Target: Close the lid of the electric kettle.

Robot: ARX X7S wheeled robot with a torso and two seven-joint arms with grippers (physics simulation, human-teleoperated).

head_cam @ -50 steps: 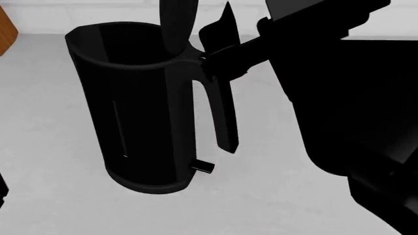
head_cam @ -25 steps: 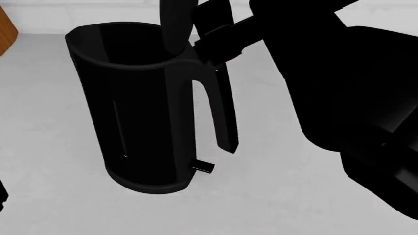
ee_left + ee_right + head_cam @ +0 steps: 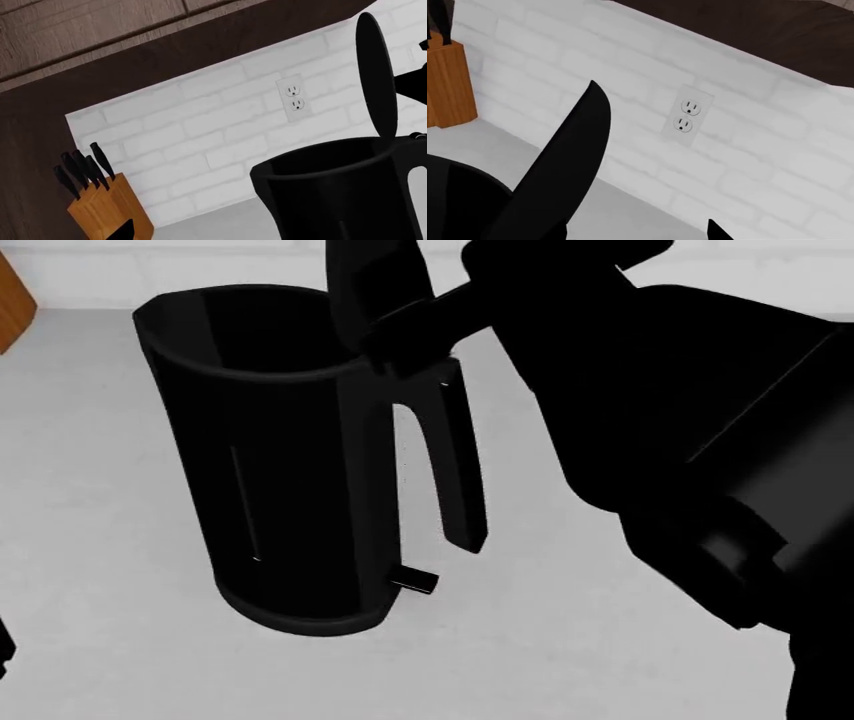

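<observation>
A tall glossy black electric kettle (image 3: 287, 465) stands upright on a pale grey countertop (image 3: 94, 540), its loop handle on the side nearer my right arm. Its mouth is open: the lid (image 3: 371, 290), a thin black rounded flap, stands nearly upright from its hinge at the rim above the handle.

My right gripper (image 3: 414, 325) reaches in from the handle side, its tip about halfway up the back of the raised lid, touching or just beside it. Black on black hides its fingers, so I cannot tell how far they are spread or whether they hold anything. My left gripper shows only as a bit of black at the edge of the left wrist view and of the head view.

In the left wrist view the lid (image 3: 375, 75) rises above the kettle (image 3: 340, 190) against a white brick wall (image 3: 200, 130). A white double wall outlet (image 3: 292, 97) sits beside it, and a wooden knife block (image 3: 107, 210) with black handles stands farther along the counter.

No brand, label or writing can be read anywhere.
</observation>
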